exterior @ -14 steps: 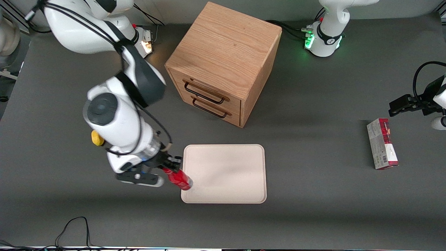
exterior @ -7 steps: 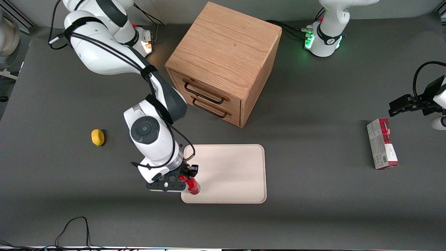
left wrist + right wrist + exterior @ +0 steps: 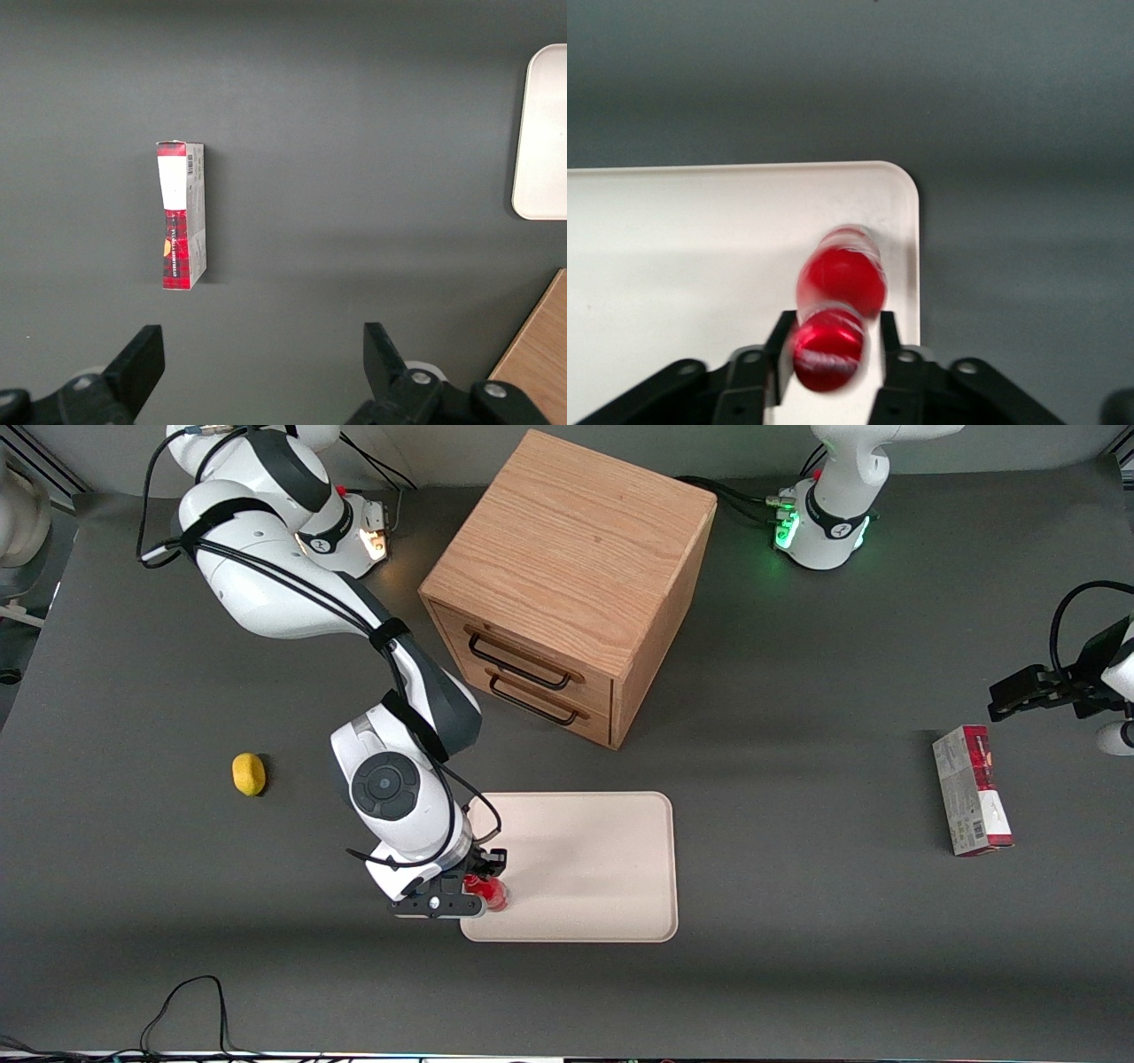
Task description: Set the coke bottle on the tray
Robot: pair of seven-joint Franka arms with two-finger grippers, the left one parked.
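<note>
The coke bottle (image 3: pixel 487 890), small and bright red, stands upright in my right gripper (image 3: pixel 479 887), which is opening around it near the cap. It is over the pale beige tray (image 3: pixel 585 868), at the tray's corner nearest the front camera on the working arm's end. In the right wrist view I look straight down on the red cap and body of the coke bottle (image 3: pixel 837 297), with the gripper (image 3: pixel 830 343) and its dark fingers (image 3: pixel 780 343) on either side and the tray (image 3: pixel 700 257) beneath. Whether the bottle's base touches the tray I cannot tell.
A wooden two-drawer cabinet (image 3: pixel 567 576) stands farther from the front camera than the tray. A yellow lump (image 3: pixel 249 773) lies toward the working arm's end. A red-and-grey carton (image 3: pixel 972 788) lies toward the parked arm's end, and the carton (image 3: pixel 182 215) also shows in the left wrist view.
The right arm has lowered the bottle toward the tray's corner. The bottle went from tilted to upright, and the yellow lump came out from under the arm.
</note>
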